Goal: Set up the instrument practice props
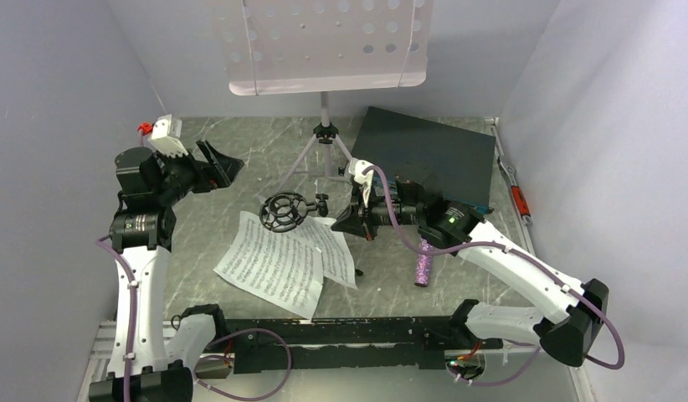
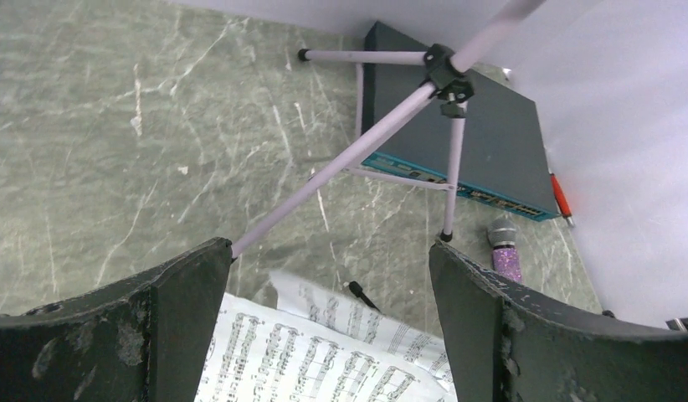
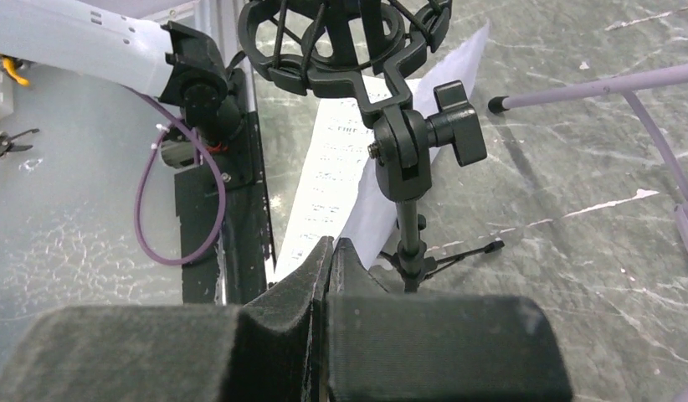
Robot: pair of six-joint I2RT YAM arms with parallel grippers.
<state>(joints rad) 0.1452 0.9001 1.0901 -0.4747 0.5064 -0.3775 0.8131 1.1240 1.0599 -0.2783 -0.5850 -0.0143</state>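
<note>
Right hand [image 3: 331, 247] pressed shut, dark padded fingers meeting on a sheet-music page; raised over the grey-green marbled table [image 1: 240, 167], near its middle.

Just beyond the fingertips, the small black tripod stand with ring mount [image 3: 403, 151]: upright, thin legs splayed on the table, a knobbed swivel joint under a round cage-like ring strung with cords.

Around its foot, two white sheet-music pages [image 1: 274, 268], overlapping, one lifted by the right hand, one leg tip over a page. Rows of printed staves on both; a heading line on one, too blurred to read.

Right of the hand, partly under the right arm, a glittery purple microphone [image 1: 423, 264] with a grey mesh head, lying on the table, apart from the small stand.

Left hand [image 2: 331, 251] spread wide, holding nothing, raised at the left side of the table.

Ahead of it, the pale lilac perforated music stand [image 1: 324, 42]: upright at the back middle, on three thin lilac legs with black tips and a black hub, its desk dotted with round holes.

Right of those legs, a flat dark grey-teal box [image 1: 428, 155]: bright teal edge with small white marks, not readable.
</note>
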